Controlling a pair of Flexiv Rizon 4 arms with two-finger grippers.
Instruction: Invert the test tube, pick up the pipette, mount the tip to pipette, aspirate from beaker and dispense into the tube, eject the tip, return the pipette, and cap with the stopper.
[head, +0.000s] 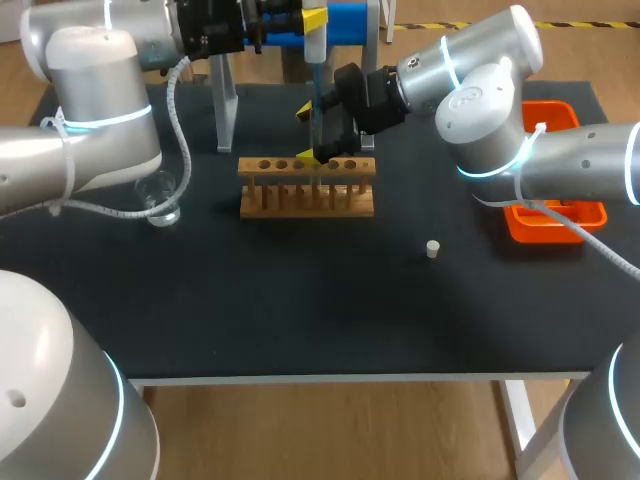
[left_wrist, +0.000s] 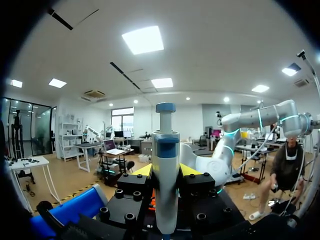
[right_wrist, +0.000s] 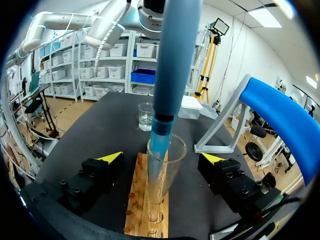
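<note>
My left gripper (left_wrist: 166, 172) is shut on the white-and-blue pipette (left_wrist: 165, 165), which it holds upright above the wooden rack (head: 307, 187). The pipette's blue tip (right_wrist: 159, 150) reaches down into the clear test tube (right_wrist: 165, 175), which stands upright in a rack hole. My right gripper (right_wrist: 162, 157) is open, one yellow-tipped finger on each side of the tube and neither touching it. In the head view the right gripper (head: 308, 132) sits at the rack's back edge. A glass beaker (head: 160, 200) stands left of the rack. The small white stopper (head: 433, 249) lies on the mat to the right.
An orange tray (head: 555, 215) sits at the table's right edge under my right arm. The pipette stand, blue bar (head: 345, 25) on a grey frame (head: 225, 100), is behind the rack. The rack has several unfilled holes.
</note>
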